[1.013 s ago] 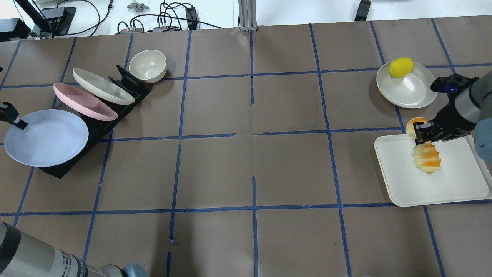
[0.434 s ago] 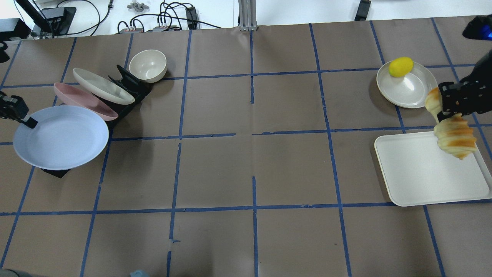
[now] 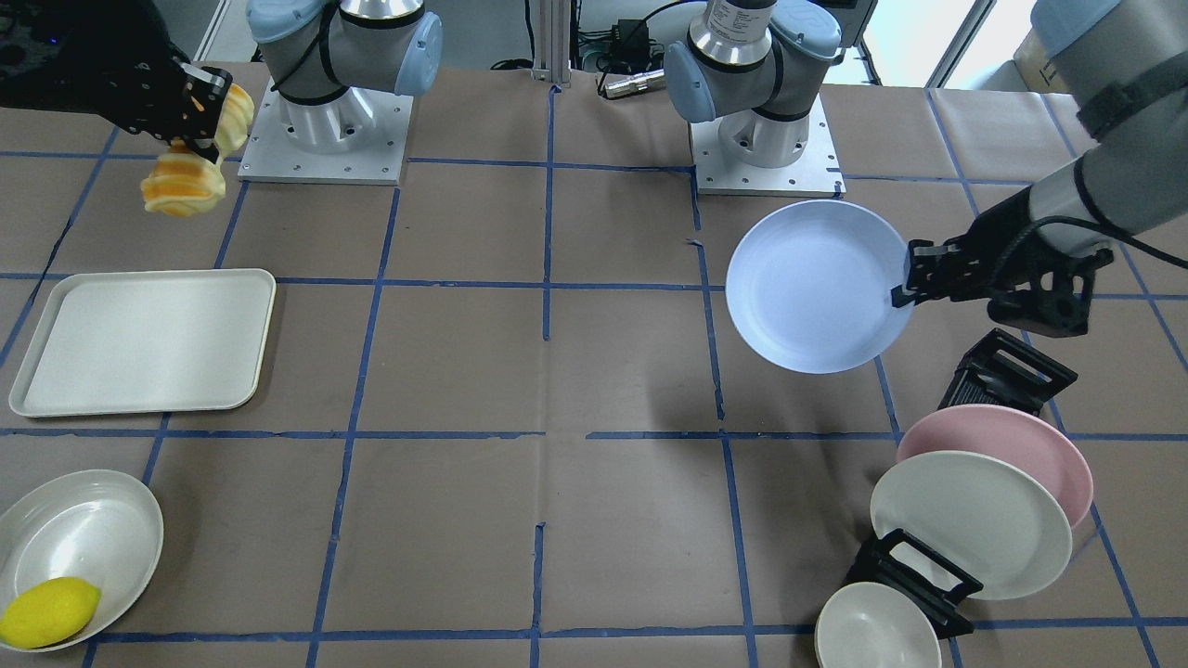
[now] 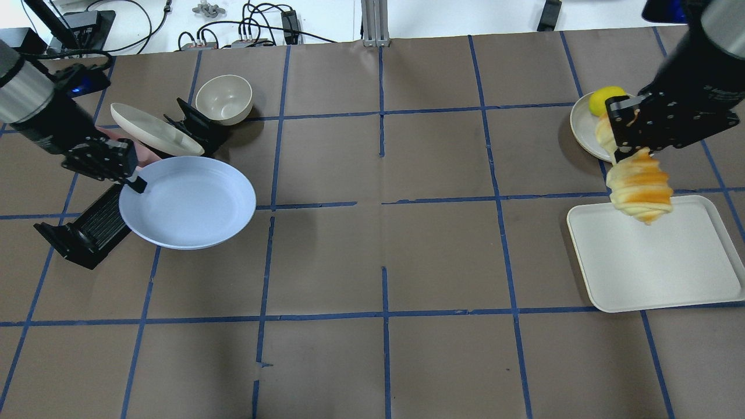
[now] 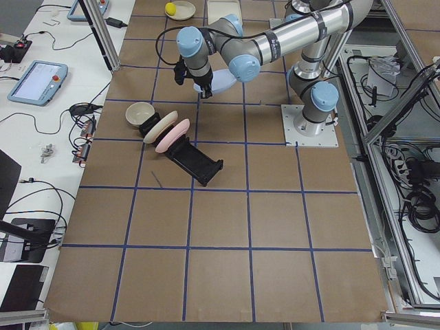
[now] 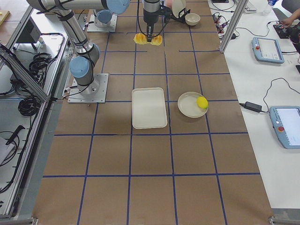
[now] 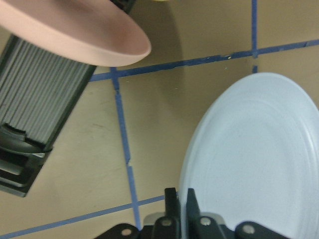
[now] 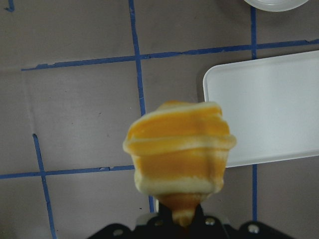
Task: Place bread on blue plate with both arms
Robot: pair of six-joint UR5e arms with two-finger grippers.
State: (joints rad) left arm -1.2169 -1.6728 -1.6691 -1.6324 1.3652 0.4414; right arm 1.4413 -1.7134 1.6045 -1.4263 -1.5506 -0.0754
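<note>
The bread (image 4: 639, 189), a ridged golden-orange and cream loaf, hangs in the air from my right gripper (image 4: 618, 135), which is shut on its middle, above the far corner of the white tray. It shows in the right wrist view (image 8: 179, 152) and the front view (image 3: 184, 184). The blue plate (image 4: 189, 201) is held tilted above the table by my left gripper (image 4: 135, 181), shut on its left rim, just right of the black rack. The left wrist view shows the plate (image 7: 259, 159) pinched at its rim. The plate (image 3: 812, 288) is well apart from the bread.
A white tray (image 4: 657, 262) lies at the right. An off-white plate (image 4: 582, 125) with a yellow lemon (image 4: 602, 99) sits behind it. A black rack (image 4: 87, 227) holds a pink plate (image 3: 1012, 436) and an off-white plate (image 4: 154, 131). A cream bowl (image 4: 224, 99) stands behind the rack.
My left gripper has carried the blue plate off the rack and to the right. My right gripper has lifted the bread off the tray and now holds it higher.
</note>
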